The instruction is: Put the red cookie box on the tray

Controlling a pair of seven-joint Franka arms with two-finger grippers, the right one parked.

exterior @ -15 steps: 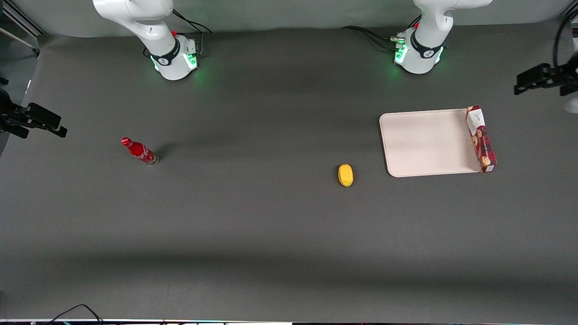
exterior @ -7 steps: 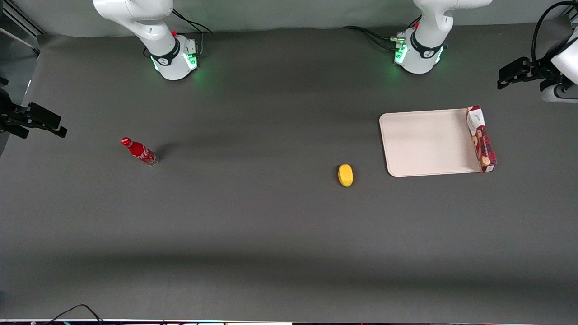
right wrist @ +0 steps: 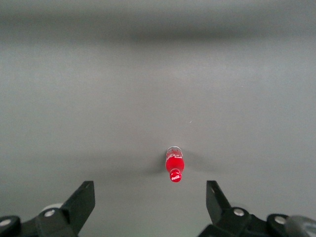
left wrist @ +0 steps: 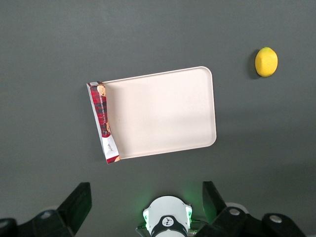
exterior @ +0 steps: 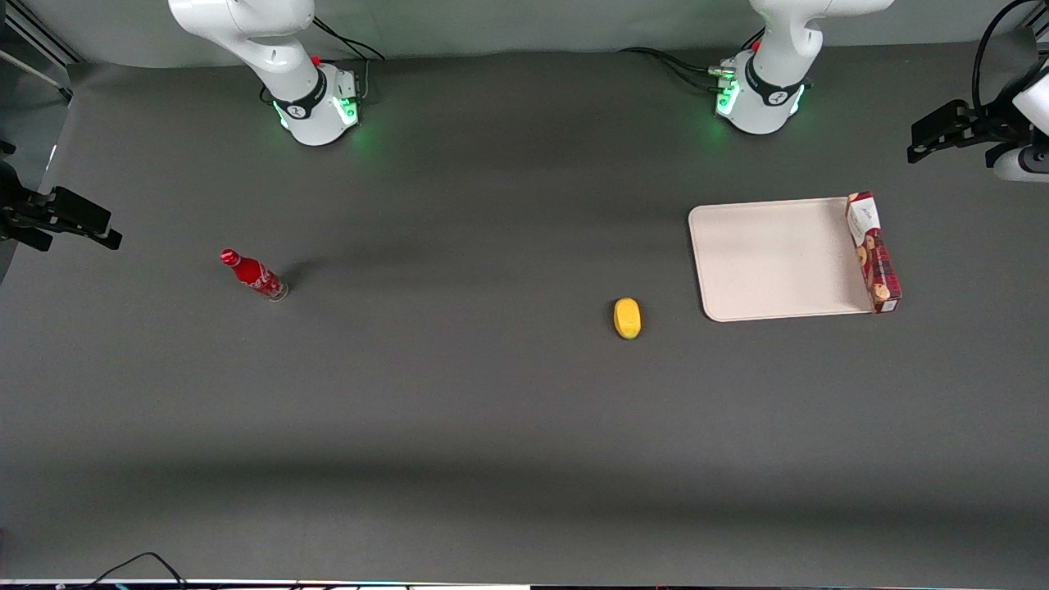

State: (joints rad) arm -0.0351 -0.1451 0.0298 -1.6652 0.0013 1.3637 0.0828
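The end effector [exterior: 934, 141] is hanging high at the working arm's end of the worktop [exterior: 492, 410], fingers spread wide, gripping nothing. The red cookie box [exterior: 874, 251] is standing on its long edge, touching the tray [exterior: 770, 258], roughly seven o'clock from the end effector.

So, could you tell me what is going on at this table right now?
The left arm's gripper hangs open and empty, high above the working arm's end of the table, holding nothing. The red cookie box stands on its long edge along the tray's end rim, at the end toward the working arm. A lemon lies on the table near the tray, and a red bottle stands toward the parked arm's end.
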